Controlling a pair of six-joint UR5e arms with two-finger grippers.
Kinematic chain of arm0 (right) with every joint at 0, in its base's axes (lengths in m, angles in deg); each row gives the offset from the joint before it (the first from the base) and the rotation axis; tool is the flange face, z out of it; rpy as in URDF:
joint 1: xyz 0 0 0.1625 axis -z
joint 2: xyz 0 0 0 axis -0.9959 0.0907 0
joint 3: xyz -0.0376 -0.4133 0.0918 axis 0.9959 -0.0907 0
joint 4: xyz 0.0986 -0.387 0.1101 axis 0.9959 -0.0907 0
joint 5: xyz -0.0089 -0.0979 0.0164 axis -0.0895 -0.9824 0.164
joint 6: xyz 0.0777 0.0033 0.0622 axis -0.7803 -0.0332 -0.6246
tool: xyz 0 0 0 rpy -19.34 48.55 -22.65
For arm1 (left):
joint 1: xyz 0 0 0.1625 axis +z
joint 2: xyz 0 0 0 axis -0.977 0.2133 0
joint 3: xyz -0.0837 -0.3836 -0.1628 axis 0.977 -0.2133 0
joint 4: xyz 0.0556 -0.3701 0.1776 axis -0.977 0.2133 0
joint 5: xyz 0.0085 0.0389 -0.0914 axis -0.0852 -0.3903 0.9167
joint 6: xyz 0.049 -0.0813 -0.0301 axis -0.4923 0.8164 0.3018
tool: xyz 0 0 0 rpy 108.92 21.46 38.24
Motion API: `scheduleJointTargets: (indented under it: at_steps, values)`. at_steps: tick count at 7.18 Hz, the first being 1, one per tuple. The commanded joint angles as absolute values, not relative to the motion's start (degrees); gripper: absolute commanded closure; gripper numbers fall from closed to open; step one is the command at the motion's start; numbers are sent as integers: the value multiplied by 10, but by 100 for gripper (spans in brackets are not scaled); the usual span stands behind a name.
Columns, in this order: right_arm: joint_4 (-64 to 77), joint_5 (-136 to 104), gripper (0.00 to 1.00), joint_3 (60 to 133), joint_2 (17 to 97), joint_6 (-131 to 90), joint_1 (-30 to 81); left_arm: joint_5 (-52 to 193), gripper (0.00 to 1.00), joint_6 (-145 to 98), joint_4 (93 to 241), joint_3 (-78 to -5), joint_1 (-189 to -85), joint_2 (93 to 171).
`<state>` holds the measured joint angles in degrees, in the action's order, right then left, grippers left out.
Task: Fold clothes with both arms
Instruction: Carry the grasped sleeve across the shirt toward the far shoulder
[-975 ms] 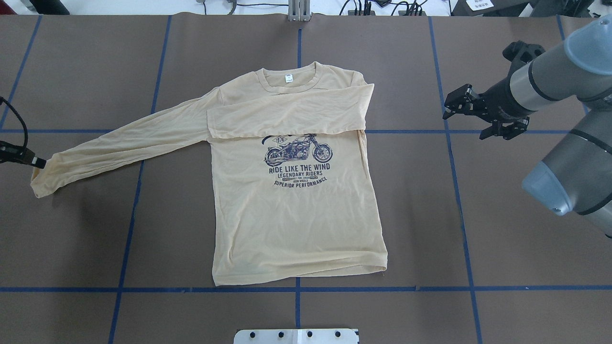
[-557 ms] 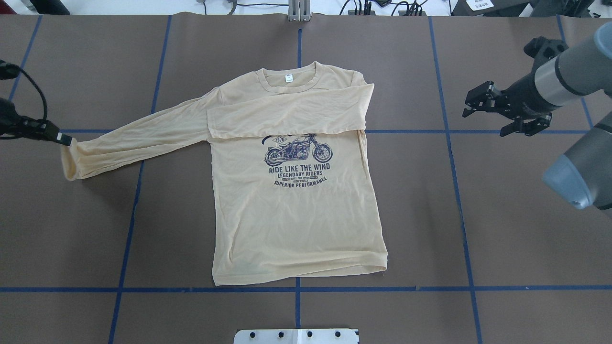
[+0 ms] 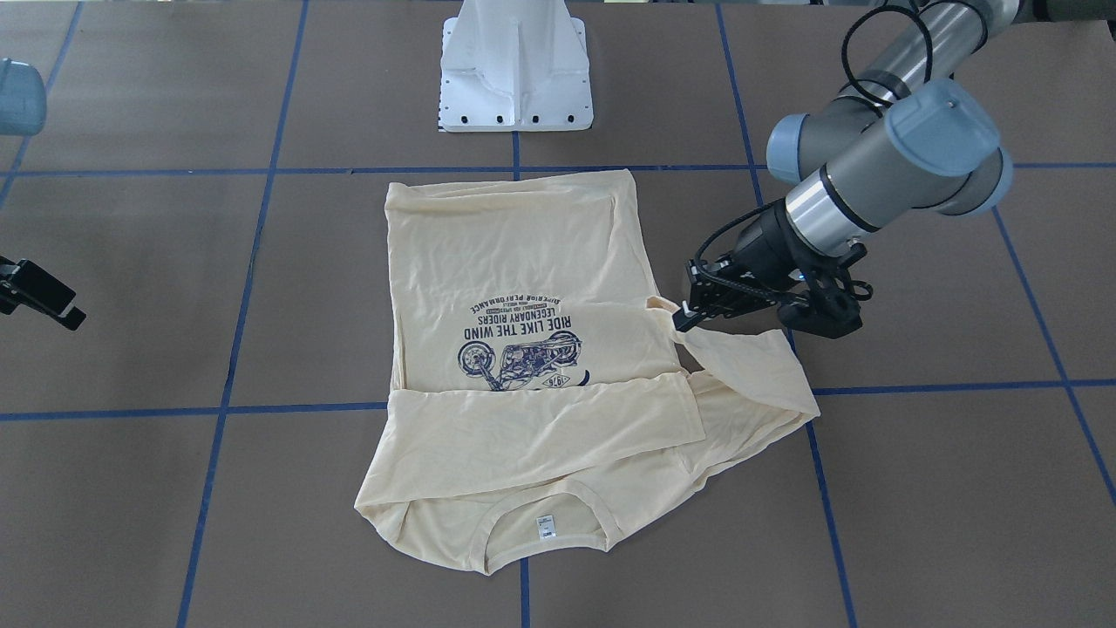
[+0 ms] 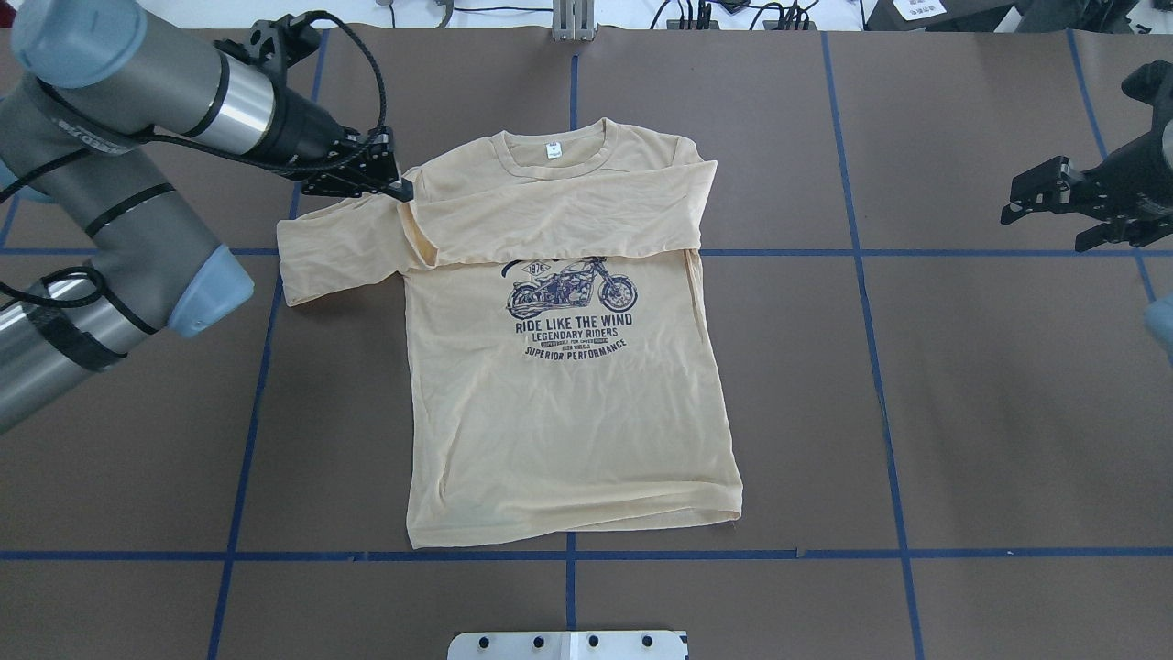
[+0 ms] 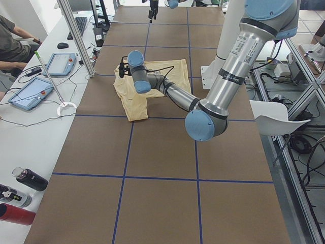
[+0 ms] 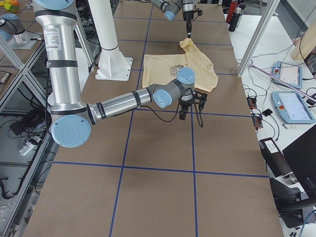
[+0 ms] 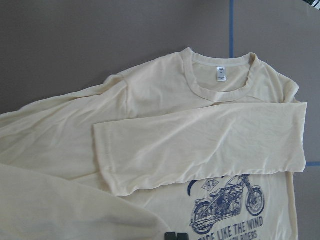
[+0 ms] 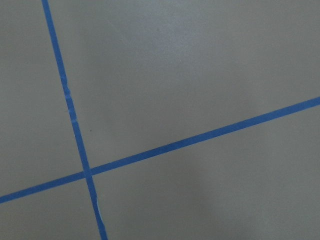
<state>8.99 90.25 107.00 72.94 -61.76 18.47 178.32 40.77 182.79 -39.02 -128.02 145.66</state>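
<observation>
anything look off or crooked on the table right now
Nothing damaged. The hem of the pale cream-yellow long-sleeved shirt slants against the blue tape line, and the sleeve gripped by the left end effector is doubled over beside the shoulder, not yet flat.

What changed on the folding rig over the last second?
The grey-silver left arm, jaws clamped on the left-side sleeve of the pale cream-yellow long-sleeved shirt, swung inward from the table's left side to the shoulder, doubling that sleeve over itself. The right arm, jaws open, pulled back rightward. Shirt body and the other sleeve, folded across the chest, are unchanged.
</observation>
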Motion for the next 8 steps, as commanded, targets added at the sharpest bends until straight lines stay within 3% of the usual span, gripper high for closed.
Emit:
scheduleJointTargets:
  at_steps: [1,5,8]
  values:
    - [90,903,1,1062,735,-598,170,1708,100,475,1828,-357,-1231,1549]
    - [90,904,1,1042,732,-557,150,1621,100,476,1830,-258,-1195,1674]
    - [90,904,1,1043,732,-557,150,1563,100,476,1835,-189,-1161,1724]
